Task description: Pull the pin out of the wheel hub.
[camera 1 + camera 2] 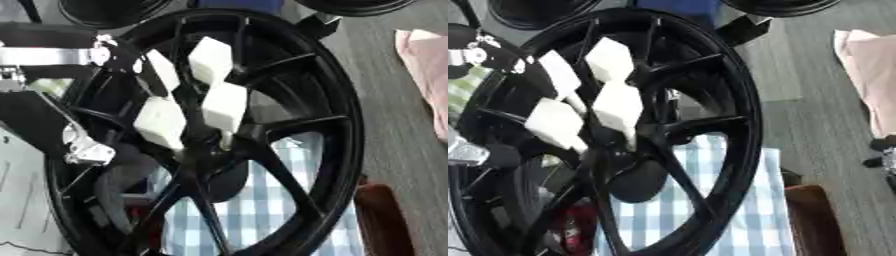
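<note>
Here a large black wheel (337, 115) fills nearly the whole view, lying flat, its glossy round rim sweeping down the right side and its thin angular spokes running inward to the hub (210, 150) near the middle. The robot's left hand (188, 100) reaches in from the upper left, over the spokes, with black fingers. Four blocky white pins stand close together around the hub's centre. Whether the fingers actually pinch one of the pins cannot be told.

A black arm (39, 45) with a silver band and a bright metal bracket (86, 150) lies along the left edge, in front of the spokes. Through the gaps between the lower spokes shows a blue and white checked cloth (262, 210). A reddish-brown rounded shape (385, 220) sits at the lower right beside the rim, on a grey wood-grained floor (394, 125), and a soft pink fabric (424, 65) lies at the right edge.
</note>
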